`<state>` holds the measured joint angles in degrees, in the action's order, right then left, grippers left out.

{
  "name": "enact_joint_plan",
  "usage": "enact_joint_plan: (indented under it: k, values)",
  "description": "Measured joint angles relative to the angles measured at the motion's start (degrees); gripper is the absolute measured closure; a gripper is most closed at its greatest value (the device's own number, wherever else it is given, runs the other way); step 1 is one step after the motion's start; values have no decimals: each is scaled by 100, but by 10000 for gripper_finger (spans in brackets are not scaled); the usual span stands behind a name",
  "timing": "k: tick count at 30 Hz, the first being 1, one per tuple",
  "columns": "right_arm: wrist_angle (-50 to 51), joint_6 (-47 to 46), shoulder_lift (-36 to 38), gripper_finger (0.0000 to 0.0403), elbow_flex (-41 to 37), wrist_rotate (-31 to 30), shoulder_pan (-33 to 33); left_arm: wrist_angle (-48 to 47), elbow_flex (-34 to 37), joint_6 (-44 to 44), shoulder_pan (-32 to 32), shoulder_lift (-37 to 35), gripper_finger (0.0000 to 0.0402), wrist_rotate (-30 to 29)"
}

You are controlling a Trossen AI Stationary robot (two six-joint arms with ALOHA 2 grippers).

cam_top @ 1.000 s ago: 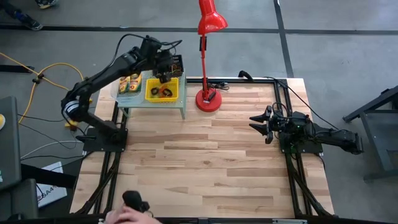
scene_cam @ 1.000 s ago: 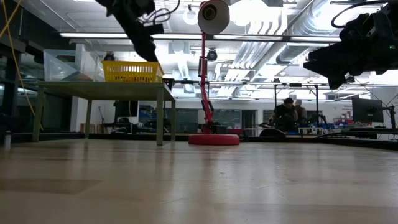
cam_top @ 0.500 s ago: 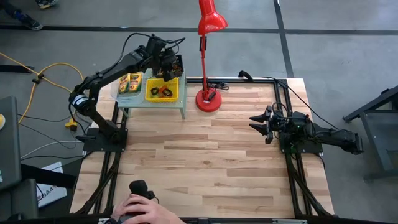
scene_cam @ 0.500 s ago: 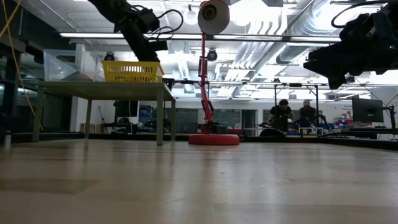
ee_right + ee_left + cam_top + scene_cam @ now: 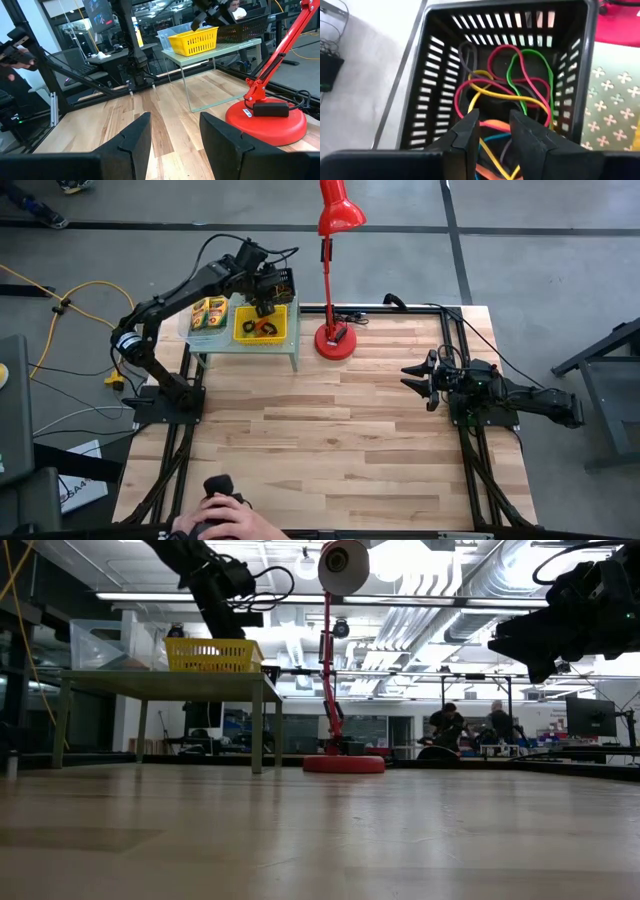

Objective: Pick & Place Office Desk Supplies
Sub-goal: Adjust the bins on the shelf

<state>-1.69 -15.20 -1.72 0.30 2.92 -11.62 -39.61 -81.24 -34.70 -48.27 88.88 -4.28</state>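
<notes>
A black mesh bin stands on the far end of the light-green rack, with several coloured loops lying in it. My left gripper is open, slanting down over the bin's mouth just above the loops. A yellow bin beside it holds scissors. Yellow crayon boxes lie in a clear bin on the rack's left. My right gripper waits open at the table's right side, level, with nothing between its fingers.
A tall red desk lamp stands on the table just right of the rack, its head beyond the far edge. A person's hand holds a dark device at the near edge. Bare wood spans the table's middle.
My left gripper has sunk a little and tipped further down over the rack's far end, ending over the black mesh bin. Its fingers have stayed open. The person's hand at the near edge has shifted slightly.
</notes>
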Motion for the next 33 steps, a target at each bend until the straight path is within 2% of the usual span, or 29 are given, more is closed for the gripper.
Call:
enact_joint_plan:
  k: [8, 17, 33]
  values:
    - [0, 0, -2, 247, 2, 0, 0, -417, -13, 7, 17, -97, 300, -120]
    - [-1, 1, -1, 247, 2, 0, -1, -783, -13, -7, 17, -325, 300, -507]
    - [-1, 1, -1, 247, 1, 1, 0, -1337, -15, -363, -120, -399, 300, -969]
